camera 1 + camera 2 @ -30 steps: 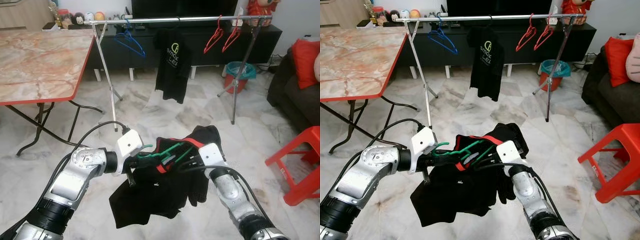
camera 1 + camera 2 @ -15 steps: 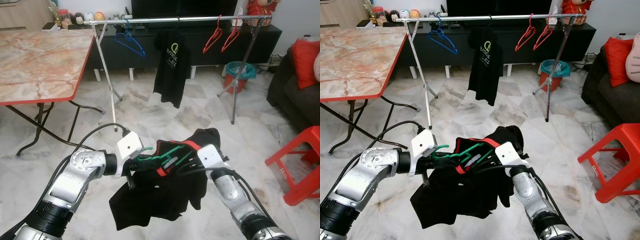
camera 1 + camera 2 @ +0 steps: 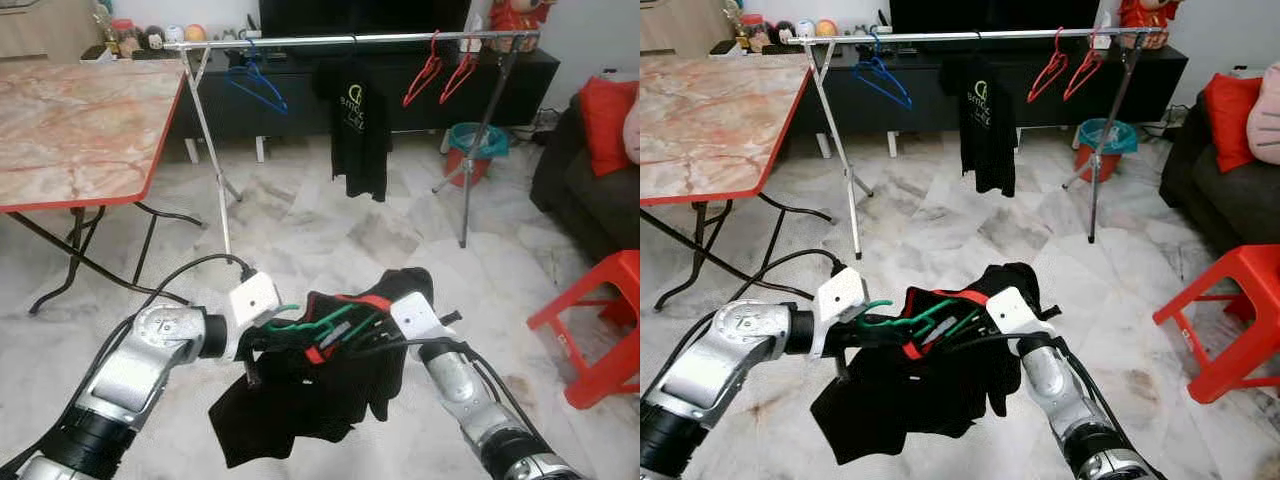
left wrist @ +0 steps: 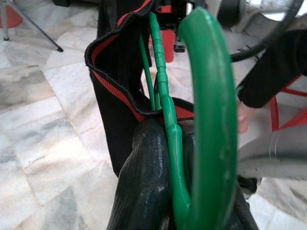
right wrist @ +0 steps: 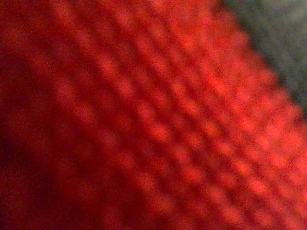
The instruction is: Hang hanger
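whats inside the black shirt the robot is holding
A green hanger runs into the black shirt through its red-trimmed collar; its hook sticks out toward the left gripper. The hanger's far end is covered by fabric.

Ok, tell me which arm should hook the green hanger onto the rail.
Left, probably. The left gripper is shut on the green hanger near its hook, so it could steer the hook to the rail. The right gripper is buried in the black shirt, its camera pressed against red fabric.

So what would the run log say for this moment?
left end effector: holds green hanger | black shirt: draped on it | clothes rail: ahead
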